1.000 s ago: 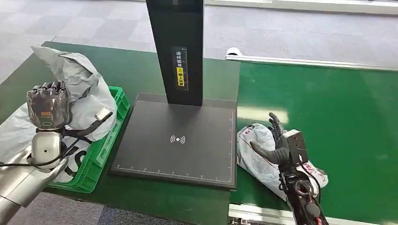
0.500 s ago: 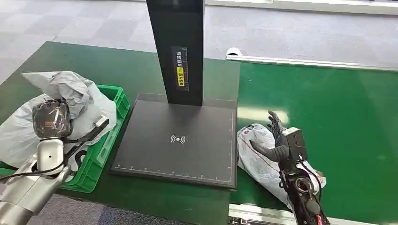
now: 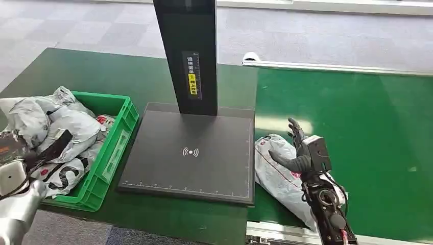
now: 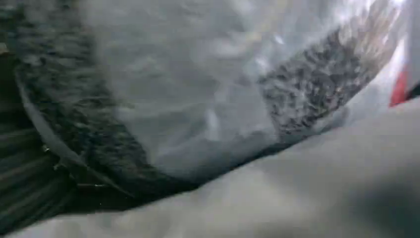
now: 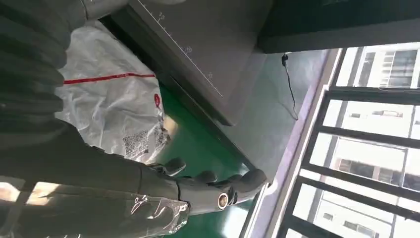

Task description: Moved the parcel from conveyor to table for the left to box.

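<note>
We see a white plastic parcel (image 3: pixel 278 171) lying on the green conveyor (image 3: pixel 357 132), right against the edge of the dark scanner platform (image 3: pixel 191 153) that sits on the dark green surface (image 3: pixel 102 71). In the right wrist view the parcel (image 5: pixel 111 106) shows a red line and a printed code patch, and it lies just beside the platform's ruled edge.

Our right hand (image 3: pixel 298 153) hangs over the parcel with its fingers spread and the thumb stuck out to the side; it grasps nothing. In the right wrist view the fingers (image 5: pixel 218 191) are extended over the green belt, apart from the parcel.

From the platform rises a tall black post (image 3: pixel 191 56) with a yellow-and-white label (image 3: pixel 192 76).

To the left of the platform stands a green crate (image 3: pixel 115 148) heaped with grey and white poly bags (image 3: pixel 61 127). Our left hand (image 3: pixel 13 148) sits low at the near left corner of the crate, against the bags. Its fingers are hidden among them, and the left wrist view is a blur of grey plastic (image 4: pixel 198 99), so we cannot tell whether it is clenched or released.
</note>
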`<state>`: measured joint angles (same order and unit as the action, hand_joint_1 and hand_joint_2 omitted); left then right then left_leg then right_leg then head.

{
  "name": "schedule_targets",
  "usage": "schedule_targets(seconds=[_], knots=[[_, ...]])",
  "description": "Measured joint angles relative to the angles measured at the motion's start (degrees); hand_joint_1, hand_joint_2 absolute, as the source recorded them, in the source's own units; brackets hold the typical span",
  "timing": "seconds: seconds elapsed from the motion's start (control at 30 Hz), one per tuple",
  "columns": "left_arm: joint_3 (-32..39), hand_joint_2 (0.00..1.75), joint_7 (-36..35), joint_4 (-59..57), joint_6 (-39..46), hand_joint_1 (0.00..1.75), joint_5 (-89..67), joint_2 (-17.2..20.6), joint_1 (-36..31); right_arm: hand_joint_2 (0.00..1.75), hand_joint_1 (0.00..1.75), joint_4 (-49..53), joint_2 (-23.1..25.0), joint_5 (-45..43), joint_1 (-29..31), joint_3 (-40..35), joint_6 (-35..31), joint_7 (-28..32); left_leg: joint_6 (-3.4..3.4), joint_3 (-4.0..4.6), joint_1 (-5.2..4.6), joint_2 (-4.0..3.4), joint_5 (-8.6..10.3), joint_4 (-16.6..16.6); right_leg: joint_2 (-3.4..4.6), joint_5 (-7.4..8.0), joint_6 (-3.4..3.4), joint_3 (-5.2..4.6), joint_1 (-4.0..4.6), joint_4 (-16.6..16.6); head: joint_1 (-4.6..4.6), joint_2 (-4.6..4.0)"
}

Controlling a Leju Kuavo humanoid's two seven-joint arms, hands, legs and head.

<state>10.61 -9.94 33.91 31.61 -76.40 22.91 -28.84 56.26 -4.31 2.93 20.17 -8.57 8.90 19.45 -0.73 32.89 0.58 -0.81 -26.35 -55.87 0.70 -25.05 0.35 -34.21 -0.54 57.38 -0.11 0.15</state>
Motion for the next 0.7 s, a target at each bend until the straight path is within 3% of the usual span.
schedule_targets(seconds=[0.1, 0.33, 0.37, 0.53, 0.7], knots=[[5.9, 1.75, 3.3, -2.6, 2.2, 0.0, 5.2, -1.5, -1.5, 1.75, 0.0, -0.4, 0.3, 0.0, 0.4, 0.0, -0.1, -0.5, -0.02, -0.14, 0.0, -0.13, -0.01, 0.0, 0.08, 0.0, -0.1, 0.05, 0.0, 0.0, 0.0, 0.0], [17.4, 1.75, 19.4, -3.5, 2.5, 0.0, 21.5, -4.8, -4.4, 1.75, 0.0, -0.5, 0.4, -0.1, 0.2, 0.0, -0.4, -0.8, -0.08, -0.23, 0.04, -0.13, 0.03, 0.1, 0.08, -0.01, -0.14, 0.04, 0.04, 0.0, -0.02, -0.02], [18.6, 0.0, 23.5, -3.0, 2.4, 0.0, 24.6, -5.3, -4.4, 1.75, 0.0, -0.5, 0.4, -0.2, 0.0, 0.0, -0.5, -0.8, -0.08, -0.23, 0.04, -0.1, 0.04, 0.1, 0.06, -0.02, -0.14, 0.04, 0.04, 0.0, 0.0, -0.02], [20.5, 0.0, 41.1, 7.8, 1.8, 0.0, 45.0, -9.9, -0.8, 1.75, 0.0, -0.4, 0.1, -1.0, -1.9, 0.0, -0.8, 0.8, -0.07, -0.05, 0.01, 0.27, 0.05, 0.0, -0.24, -0.07, -0.12, 0.04, 0.01, 0.0, 0.04, -0.02], [18.6, 0.0, 46.3, 21.4, 2.2, 0.0, 53.3, -13.8, 3.6, 1.75, 0.0, -0.4, -0.3, -1.6, -1.7, -0.1, -0.1, 1.4, -0.05, 0.11, 0.01, 0.4, 0.04, 0.0, -0.3, -0.07, -0.11, 0.0, 0.01, 0.0, 0.02, 0.0]])
